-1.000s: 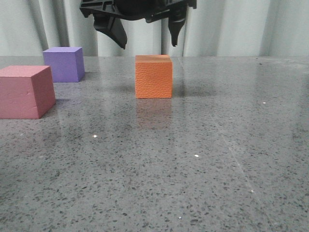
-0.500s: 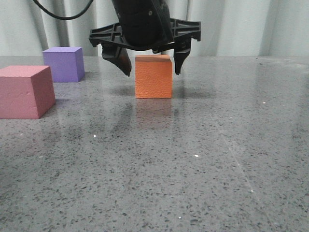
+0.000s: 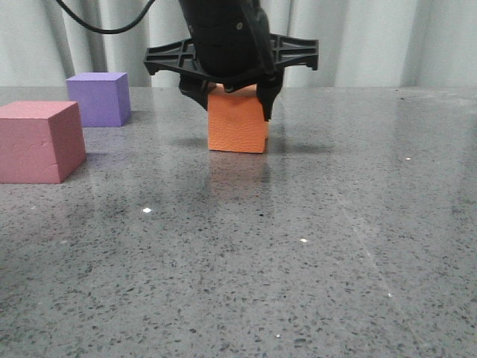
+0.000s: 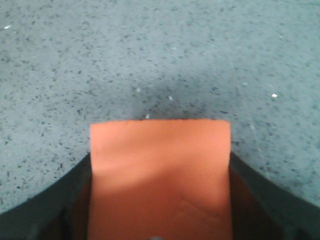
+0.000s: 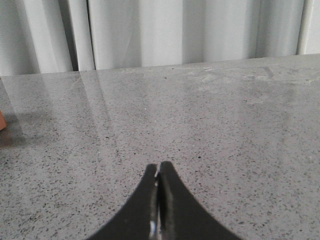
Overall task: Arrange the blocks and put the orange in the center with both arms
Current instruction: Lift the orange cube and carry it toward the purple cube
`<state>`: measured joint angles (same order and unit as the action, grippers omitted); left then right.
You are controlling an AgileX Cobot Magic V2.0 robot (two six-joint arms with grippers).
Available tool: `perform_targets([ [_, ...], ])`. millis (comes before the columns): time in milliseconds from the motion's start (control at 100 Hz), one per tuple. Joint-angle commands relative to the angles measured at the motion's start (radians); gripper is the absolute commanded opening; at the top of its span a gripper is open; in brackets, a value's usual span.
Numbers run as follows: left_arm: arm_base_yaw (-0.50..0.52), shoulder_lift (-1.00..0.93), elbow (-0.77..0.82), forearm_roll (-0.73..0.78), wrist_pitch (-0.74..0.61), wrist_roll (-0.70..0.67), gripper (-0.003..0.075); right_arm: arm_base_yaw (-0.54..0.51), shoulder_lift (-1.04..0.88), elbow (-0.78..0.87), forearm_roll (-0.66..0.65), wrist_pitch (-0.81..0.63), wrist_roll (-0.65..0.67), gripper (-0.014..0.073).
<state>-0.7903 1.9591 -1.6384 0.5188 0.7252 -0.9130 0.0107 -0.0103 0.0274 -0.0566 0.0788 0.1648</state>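
Between left pincer (image 3: 233, 99) fingers, orange (image 3: 237, 119).

My front camera sits low, looking forward across the worktop (image 3: 313, 246) toward the curtain (image 3: 373, 41). My left wrist camera looks steeply down, very close on the orange cube (image 4: 160, 175), also in front view. My right wrist camera looks nearly level over the worktop.
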Motion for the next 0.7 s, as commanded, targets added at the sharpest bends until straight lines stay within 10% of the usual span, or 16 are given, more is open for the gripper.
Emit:
perform_targets([
  [0, -0.017, -0.096, -0.034, 0.056, -0.032, 0.0, 0.0183, -0.006, -0.009, -0.013, 0.001, -0.085, -0.008, -0.0067],
  [690, 0.238, -0.417, 0.152, 0.075, -0.029, 0.095, 0.0183, -0.006, -0.009, -0.013, 0.001, -0.085, -0.008, -0.0067],
])
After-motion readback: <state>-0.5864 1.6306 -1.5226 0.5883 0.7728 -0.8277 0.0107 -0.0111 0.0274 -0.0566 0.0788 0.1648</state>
